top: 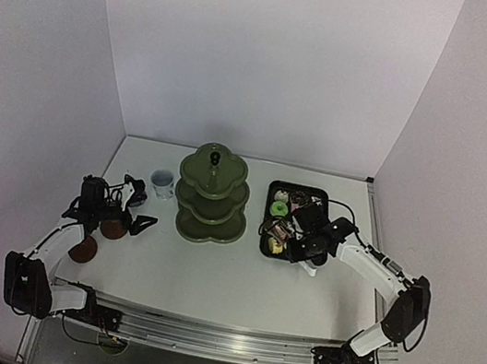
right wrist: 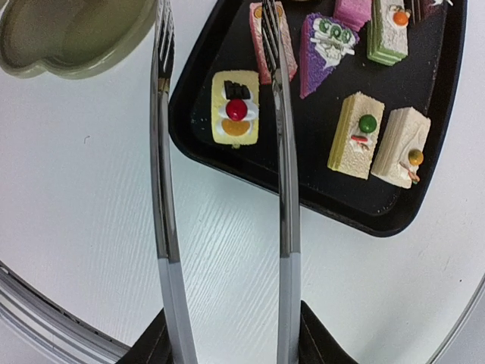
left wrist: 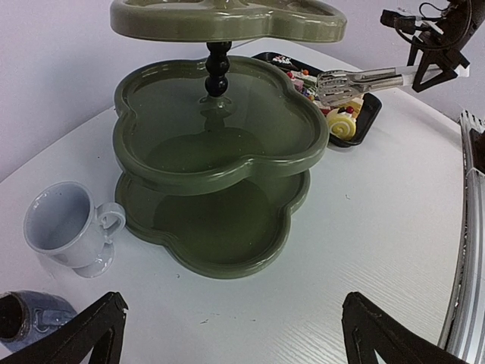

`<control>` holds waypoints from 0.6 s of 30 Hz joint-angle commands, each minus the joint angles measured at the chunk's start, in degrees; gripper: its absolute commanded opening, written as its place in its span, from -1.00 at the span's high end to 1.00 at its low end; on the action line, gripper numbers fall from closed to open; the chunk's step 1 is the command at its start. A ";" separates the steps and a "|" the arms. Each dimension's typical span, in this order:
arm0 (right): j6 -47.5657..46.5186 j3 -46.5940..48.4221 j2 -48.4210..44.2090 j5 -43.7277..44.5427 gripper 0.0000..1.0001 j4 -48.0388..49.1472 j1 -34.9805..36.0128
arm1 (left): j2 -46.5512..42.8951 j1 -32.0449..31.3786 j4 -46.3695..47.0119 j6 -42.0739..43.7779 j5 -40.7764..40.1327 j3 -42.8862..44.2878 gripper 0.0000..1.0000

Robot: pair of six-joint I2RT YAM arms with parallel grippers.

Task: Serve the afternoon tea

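The dark green three-tier stand (top: 212,194) is at the table's middle with bare tiers; it fills the left wrist view (left wrist: 220,144). The white cup (left wrist: 68,227) stands left of it, and the small blue cup (left wrist: 30,318) is by my left finger. Two brown coasters (top: 113,228) (top: 82,249) lie near the left arm. My left gripper (left wrist: 231,341) is open and empty, low over the table. My right gripper (right wrist: 231,341) is shut on the metal tongs (right wrist: 280,152). The tongs are spread above a yellow cake with a red cherry (right wrist: 236,117) on the tray.
The black tray (right wrist: 303,182) holds several small cakes, right of the stand. The white side walls stand close on both sides. The metal rail (left wrist: 470,250) runs along the near table edge.
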 commanded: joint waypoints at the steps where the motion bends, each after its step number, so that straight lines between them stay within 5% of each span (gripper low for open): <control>1: 3.69 -1.50 -2.33 0.66 0.11 -0.35 0.27 | -0.31 -0.18 1.14 0.23 0.95 0.20 -0.99; 18: 5.37 -5.98 -2.07 -1.80 0.12 -0.35 0.36 | -0.27 -0.17 0.50 0.94 0.77 0.15 -0.99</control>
